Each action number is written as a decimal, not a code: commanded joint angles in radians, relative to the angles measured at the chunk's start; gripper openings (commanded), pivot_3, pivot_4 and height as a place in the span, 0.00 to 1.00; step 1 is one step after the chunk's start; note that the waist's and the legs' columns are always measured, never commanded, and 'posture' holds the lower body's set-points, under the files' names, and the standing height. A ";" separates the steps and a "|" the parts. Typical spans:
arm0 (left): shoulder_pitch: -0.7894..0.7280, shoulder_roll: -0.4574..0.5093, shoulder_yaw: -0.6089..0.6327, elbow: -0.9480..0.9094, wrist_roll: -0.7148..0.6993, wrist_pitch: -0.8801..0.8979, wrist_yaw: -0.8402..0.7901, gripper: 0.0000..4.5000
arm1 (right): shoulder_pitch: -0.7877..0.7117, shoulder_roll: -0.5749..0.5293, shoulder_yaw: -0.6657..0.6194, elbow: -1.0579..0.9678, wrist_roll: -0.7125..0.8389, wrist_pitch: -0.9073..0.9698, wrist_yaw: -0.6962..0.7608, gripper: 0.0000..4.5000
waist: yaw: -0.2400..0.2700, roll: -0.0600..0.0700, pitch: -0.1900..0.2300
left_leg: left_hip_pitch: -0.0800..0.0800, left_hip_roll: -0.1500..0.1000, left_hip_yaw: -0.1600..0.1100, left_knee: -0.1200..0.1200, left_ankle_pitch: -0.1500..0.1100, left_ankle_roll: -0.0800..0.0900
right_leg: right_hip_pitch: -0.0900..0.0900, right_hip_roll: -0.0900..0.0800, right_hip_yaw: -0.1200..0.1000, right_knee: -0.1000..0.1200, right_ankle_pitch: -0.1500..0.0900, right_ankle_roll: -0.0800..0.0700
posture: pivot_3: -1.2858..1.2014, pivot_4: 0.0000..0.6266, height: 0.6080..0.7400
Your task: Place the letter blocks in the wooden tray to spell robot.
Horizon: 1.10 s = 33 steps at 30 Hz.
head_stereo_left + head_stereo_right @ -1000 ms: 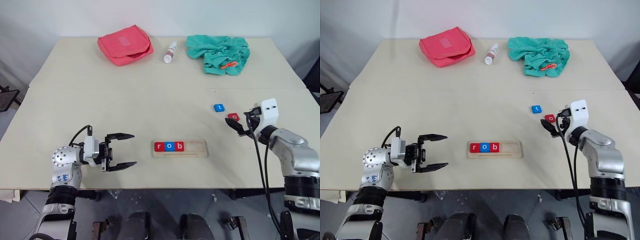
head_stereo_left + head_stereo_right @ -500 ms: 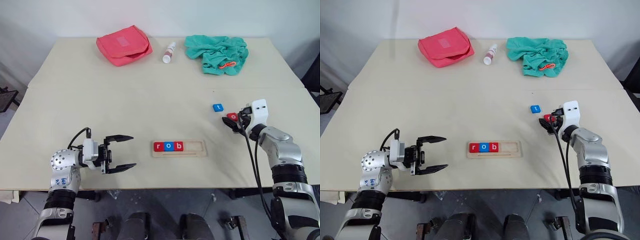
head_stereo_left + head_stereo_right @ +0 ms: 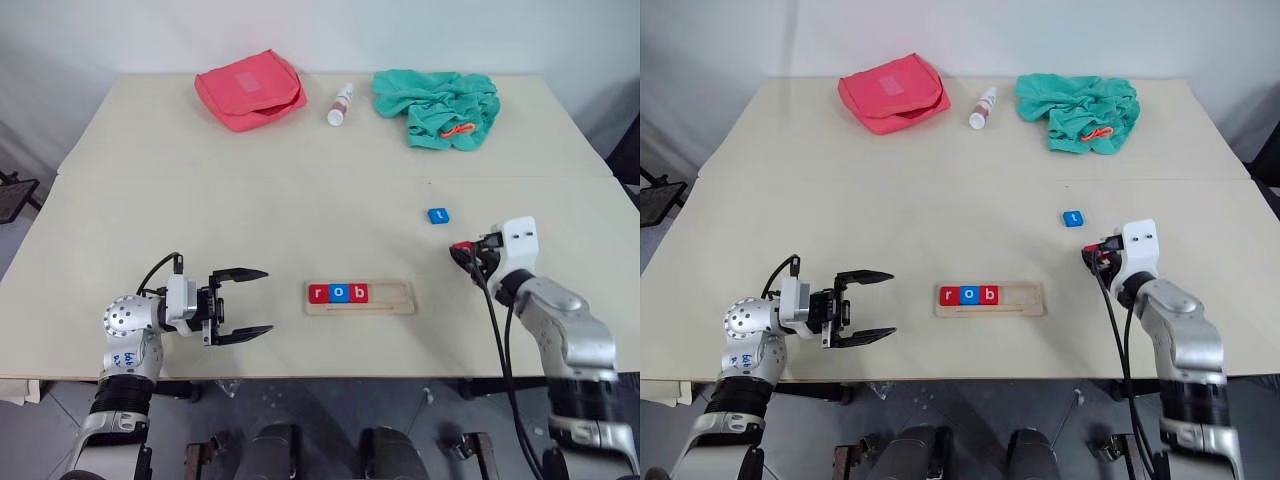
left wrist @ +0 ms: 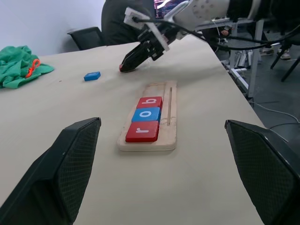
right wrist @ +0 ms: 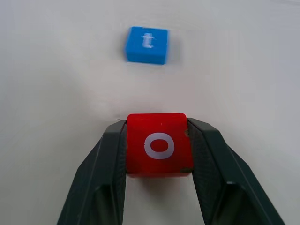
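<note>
Red o tile (image 5: 159, 144) — between fingers (image 5: 105, 173)

tray: pale wooden tray (image 3: 385, 298) holding red r (image 3: 318, 293), blue o (image 3: 339, 293), red b (image 3: 359, 293)
red o (image 5: 159, 144): clamped between right tool (image 5: 159, 140) fingers
blue t (image 3: 438, 215): flat on table (image 3: 250, 200)

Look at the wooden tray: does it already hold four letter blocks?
No: the wooden tray holds three letter blocks, r, o and b, and its right end is bare.

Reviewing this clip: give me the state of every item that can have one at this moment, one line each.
wooden tray: holds r, o, b; two slots free
red o block: clamped in right pincer
blue t block: loose on table
left pincer: open, holding nothing
red pouch: closed
white bottle: lying down
green cloth: crumpled
</note>
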 commanded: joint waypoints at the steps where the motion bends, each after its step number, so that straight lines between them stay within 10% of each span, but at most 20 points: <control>1: -0.014 0.010 0.013 0.017 -0.018 -0.003 -0.030 1.00 | 0.122 0.019 -0.045 -0.308 0.063 0.152 -0.066 0.33 | 0.003 0.000 0.000 | 0.000 0.000 0.000 0.000 0.000 0.000 | 0.000 0.000 0.000 0.000 0.000 0.000 | 0.52 0.24 1.00; 14: -0.042 0.007 0.001 0.034 -0.017 -0.002 -0.044 1.00 | 0.252 0.102 -0.033 -0.468 0.078 0.256 -0.176 0.33 | 0.000 0.000 0.000 | 0.001 -0.001 0.001 0.000 0.000 0.000 | 0.000 0.000 0.002 0.000 0.000 0.000 | 0.52 0.24 1.00; 24: -0.018 0.010 0.006 0.011 -0.022 -0.003 -0.038 1.00 | 0.279 0.084 -0.039 -0.490 0.088 0.216 -0.150 0.99 | 0.000 0.000 0.000 | 0.001 -0.001 0.001 0.000 0.000 0.000 | 0.000 0.000 0.003 0.000 0.000 0.000 | 0.52 0.24 1.00; 33: 0.020 -0.015 0.006 -0.020 -0.021 -0.022 -0.009 1.00 | 0.238 -0.363 0.024 -0.354 0.101 0.049 0.354 0.99 | 0.001 -0.001 0.000 | 0.002 0.000 0.002 0.000 0.000 0.000 | 0.001 0.001 0.003 -0.002 0.000 0.000 | 0.52 0.24 1.00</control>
